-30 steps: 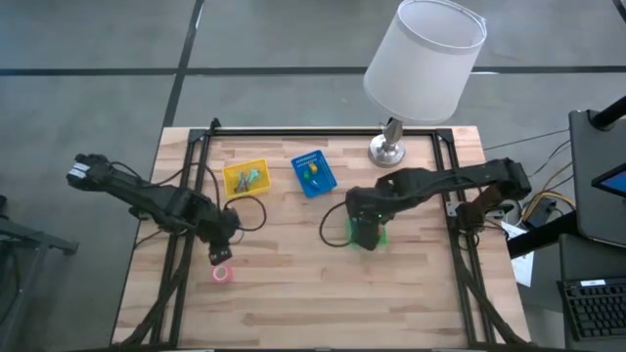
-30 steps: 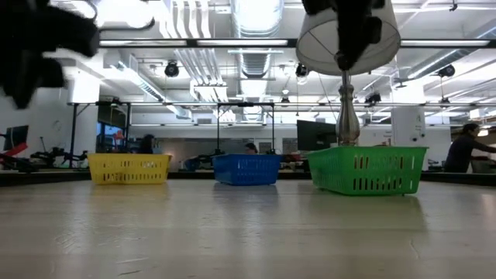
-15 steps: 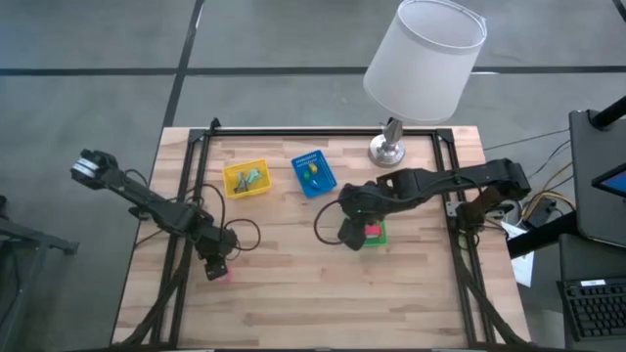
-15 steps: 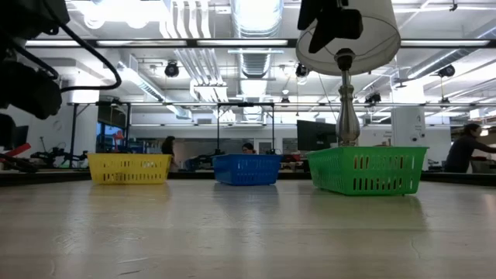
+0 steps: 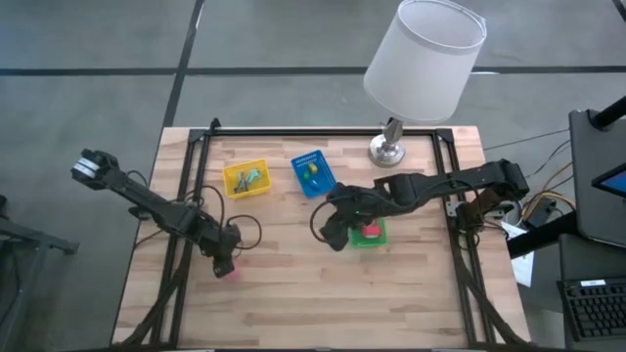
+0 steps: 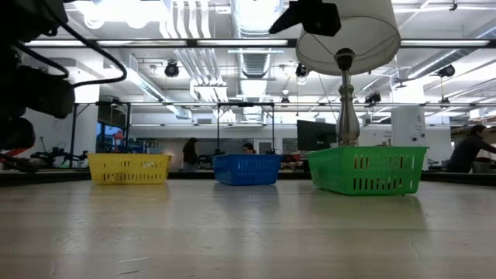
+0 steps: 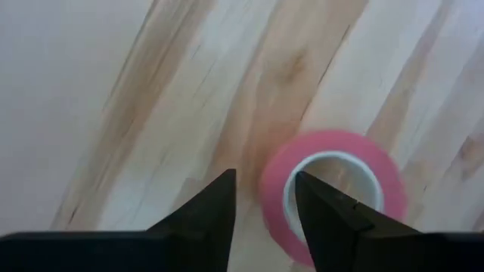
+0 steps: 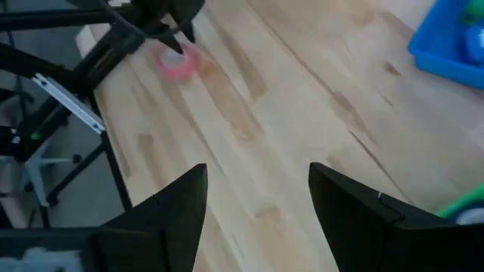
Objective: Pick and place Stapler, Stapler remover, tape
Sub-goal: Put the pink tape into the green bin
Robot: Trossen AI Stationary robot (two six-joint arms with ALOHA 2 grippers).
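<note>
A pink tape roll (image 5: 232, 273) lies flat on the wooden table near its left front. It also shows in the left wrist view (image 7: 333, 193). My left gripper (image 5: 223, 266) is open and points down at the roll's edge (image 7: 266, 198). My right gripper (image 5: 337, 231) is open and empty. It hangs above the table just left of the green tray (image 5: 377, 238), which holds a red tape roll (image 5: 372, 231). The stapler and the stapler remover cannot be made out. My left gripper comes at the pink roll from above, pointing down. One finger (image 7: 321, 208) is over the roll's pale core and the other (image 7: 208, 215) is outside its rim (image 7: 271, 193). I cannot tell whether either finger touches the roll, which lies flat on the table.
A yellow tray (image 5: 245, 178) and a blue tray (image 5: 314, 173), each with small items, stand at the far side. A lamp's base (image 5: 388, 149) stands at the far right, its white shade (image 5: 424, 59) above. Bare wood lies along the near edge (image 5: 342, 313).
My left gripper has gone down and toward the near edge, onto the pink roll. My right gripper has risen from over the green tray and gone toward the table's left. A red roll now shows in that tray.
</note>
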